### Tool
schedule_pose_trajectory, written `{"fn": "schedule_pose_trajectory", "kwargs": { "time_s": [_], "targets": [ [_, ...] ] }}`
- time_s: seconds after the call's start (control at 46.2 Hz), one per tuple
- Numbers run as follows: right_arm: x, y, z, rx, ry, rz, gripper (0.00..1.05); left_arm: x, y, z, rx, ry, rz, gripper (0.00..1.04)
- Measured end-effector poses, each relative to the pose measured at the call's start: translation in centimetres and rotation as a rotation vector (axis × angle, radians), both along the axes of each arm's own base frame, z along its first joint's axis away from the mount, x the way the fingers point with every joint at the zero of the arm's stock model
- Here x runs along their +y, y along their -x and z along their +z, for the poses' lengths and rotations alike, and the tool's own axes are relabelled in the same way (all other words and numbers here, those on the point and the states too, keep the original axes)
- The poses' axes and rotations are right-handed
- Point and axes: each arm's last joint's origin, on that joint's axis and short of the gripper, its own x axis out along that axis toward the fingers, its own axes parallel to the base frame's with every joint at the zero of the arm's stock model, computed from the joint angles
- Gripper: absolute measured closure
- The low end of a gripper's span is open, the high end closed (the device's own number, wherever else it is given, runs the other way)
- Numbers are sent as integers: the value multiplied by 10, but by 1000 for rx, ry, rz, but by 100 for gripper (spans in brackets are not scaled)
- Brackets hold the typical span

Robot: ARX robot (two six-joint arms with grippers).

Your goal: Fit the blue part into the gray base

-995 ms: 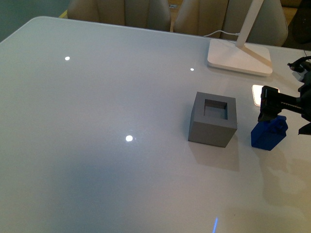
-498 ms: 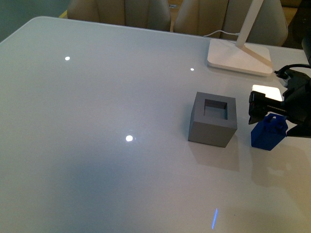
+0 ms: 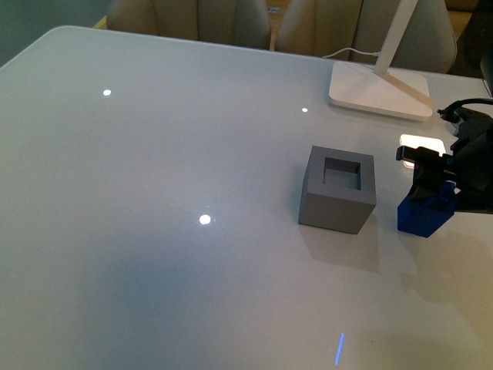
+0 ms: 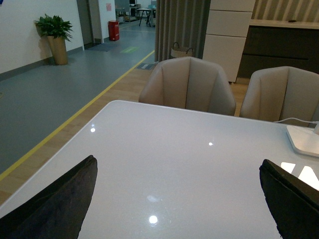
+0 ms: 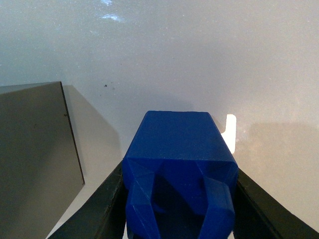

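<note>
The white glossy table [image 3: 154, 231] filled the front view, with beige chairs [image 3: 192, 19] along its far edge and the flat white lamp foot [image 3: 377, 92] at the far right. The gray base [image 3: 331, 210] sat right of the table's centre with its square hole facing up and nothing in it.

The left gripper [image 4: 174, 209] showed only in its own wrist view. Its two dark fingers [image 4: 55, 199] were spread wide over bare tabletop and held nothing.

The right gripper [image 3: 435, 181] came in from the right edge of the front view and reached down over the blue part [image 3: 424, 217]. The blue part stood on the table just to the right of the gray base – near it, not touching.

In the right wrist view the black fingers [image 5: 99, 209] lay against both flanks of the blue part [image 5: 177, 144], one on each side with no gap showing, so the right gripper [image 5: 179, 214] was closed onto it. The part's knobbly loop handle was the end nearest the wrist, sitting between the fingers. Its boxy body pointed away from the wrist to the tabletop – so its long axis ran roughly upright, handle uppermost and the flat end on the table. A corner of the gray base [image 5: 35, 159] showed beside it in that view, apart from it
</note>
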Motion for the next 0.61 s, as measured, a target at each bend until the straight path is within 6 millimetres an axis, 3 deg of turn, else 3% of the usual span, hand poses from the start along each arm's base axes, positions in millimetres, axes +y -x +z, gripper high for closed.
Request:
{"fn": "schedule_pose_trajectory", "kwargs": {
  "time_s": [0.065, 0.151, 0.26, 0.389, 0.606],
  "targets": [
    [0, 4, 11, -16, -8, 1, 59, 0, 0, 0, 0, 0, 0, 7],
    [6, 10, 42, -72, -18, 11, 59, 0, 0, 0, 0, 0, 0, 7],
    [27, 16, 81, -144, -45, 38, 59, 0, 0, 0, 0, 0, 0, 7],
    [49, 16, 92, -156, -68, 58, 59, 0, 0, 0, 0, 0, 0, 7],
    [92, 0, 92, -144, -87, 78, 59, 0, 0, 0, 0, 0, 0, 7]
  ]
}}
